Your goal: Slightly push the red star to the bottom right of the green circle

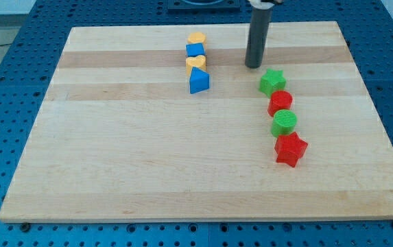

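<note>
The red star (291,149) lies at the right of the wooden board, just below the green circle (284,123) and touching it. Above the green circle sit a red circle (280,102) and a green star (271,81), making a short column. My tip (253,66) rests on the board near the view's top, just up and left of the green star and well above the red star.
A second column stands at the top centre: a yellow block (196,38), a blue block (195,49), a yellow block (195,62) and a blue triangle (199,81). The wooden board (148,151) lies on a blue perforated table (4,75).
</note>
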